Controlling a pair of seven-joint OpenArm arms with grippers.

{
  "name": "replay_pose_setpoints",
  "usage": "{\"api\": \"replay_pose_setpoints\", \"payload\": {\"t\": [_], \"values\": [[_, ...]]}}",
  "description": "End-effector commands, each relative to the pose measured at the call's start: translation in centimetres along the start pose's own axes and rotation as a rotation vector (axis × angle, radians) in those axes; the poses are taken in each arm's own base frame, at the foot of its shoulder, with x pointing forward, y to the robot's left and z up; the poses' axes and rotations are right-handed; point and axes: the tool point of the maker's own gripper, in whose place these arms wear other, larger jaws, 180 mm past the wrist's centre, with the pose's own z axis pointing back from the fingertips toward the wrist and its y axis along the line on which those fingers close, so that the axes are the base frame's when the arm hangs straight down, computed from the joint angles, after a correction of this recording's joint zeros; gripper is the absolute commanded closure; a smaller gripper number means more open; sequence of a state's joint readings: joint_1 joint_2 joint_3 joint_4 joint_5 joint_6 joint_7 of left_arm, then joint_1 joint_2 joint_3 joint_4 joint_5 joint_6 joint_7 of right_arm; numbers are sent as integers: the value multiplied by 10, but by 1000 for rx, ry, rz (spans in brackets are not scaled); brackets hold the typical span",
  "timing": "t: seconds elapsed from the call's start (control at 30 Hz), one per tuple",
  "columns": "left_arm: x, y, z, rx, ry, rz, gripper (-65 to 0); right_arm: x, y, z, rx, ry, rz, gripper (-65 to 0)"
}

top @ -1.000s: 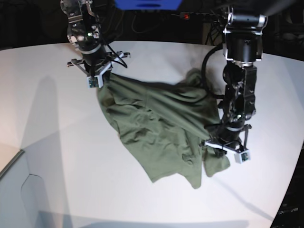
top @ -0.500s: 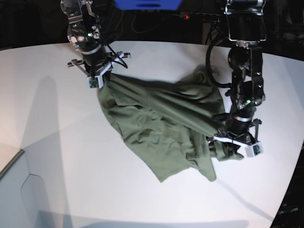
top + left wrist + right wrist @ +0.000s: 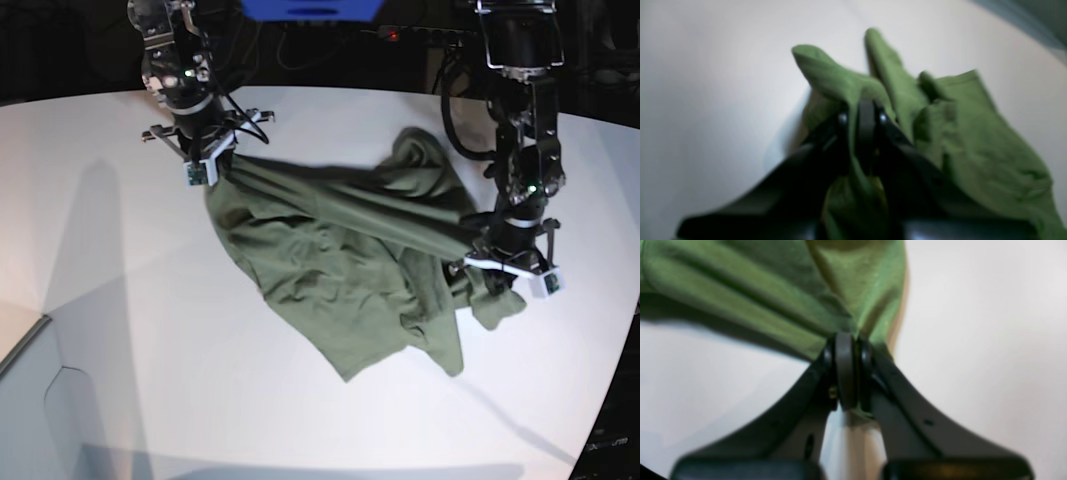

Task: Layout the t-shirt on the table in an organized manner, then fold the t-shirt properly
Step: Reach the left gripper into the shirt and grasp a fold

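The work was in its first step, the laying out, and no fold had been made. Seen from the base camera and going from left to right, the right gripper (image 3: 205,160) stood at about ten o'clock on the white bench (image 3: 100,300), and its jaws were pressed together on one gathered corner of the t-shirt (image 3: 330,270); in its wrist view the cloth ran out from the closed tips in tight, straight pleats. The t-shirt lay in the middle of the bench, reaching from ten o'clock toward four o'clock, partly lifted and pulled into a ridge between the two arms, with a loose flap resting on the surface toward six o'clock. The fabric was a soft, matte olive cotton, full of small wrinkles, and it looked limp and easy to drag. The bench was smooth and a little glossy, with a curved edge. At about three o'clock the left gripper (image 3: 505,270) had its jaws clamped on a bunched edge, and a hem showed beside them in its wrist view. In my judgement, the next move called for drawing the two held points apart and lowering them, so that the body could spread flat.
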State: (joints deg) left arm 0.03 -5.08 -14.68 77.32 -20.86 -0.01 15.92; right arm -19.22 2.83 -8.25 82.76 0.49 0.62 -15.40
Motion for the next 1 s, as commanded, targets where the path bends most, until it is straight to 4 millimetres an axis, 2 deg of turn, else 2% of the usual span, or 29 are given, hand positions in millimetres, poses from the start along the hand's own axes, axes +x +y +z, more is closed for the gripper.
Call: {"api": "replay_pose_setpoints", "payload": {"t": [0.0,0.13,0.33,0.4,0.57,0.63,0.83,0.97], "values": [[13,6,1,11,-49,-6,0,-7,-1,1,-3,34,0,0],[-2,28,10,57,-21,5,0,-7,-6,1,-9,34,10,0],[-14,36,19,72,4,1,-6,-2,-7,-1,-11,23,12,0],[-16,36,20,73,9,0,-41,-2,-7,-1,-11,23,12,0],[-26,41,25,81,29,-4,-204,-1,-7,-1,-11,22,12,0],[-29,42,26,84,33,-5,-236,-1,-7,-1,-11,22,12,0],[-16,70,31,155,-2,33,-236,0,-7,-1,-11,20,12,0],[-11,75,31,164,-13,32,-236,0,-7,-1,-11,20,12,0]]}}
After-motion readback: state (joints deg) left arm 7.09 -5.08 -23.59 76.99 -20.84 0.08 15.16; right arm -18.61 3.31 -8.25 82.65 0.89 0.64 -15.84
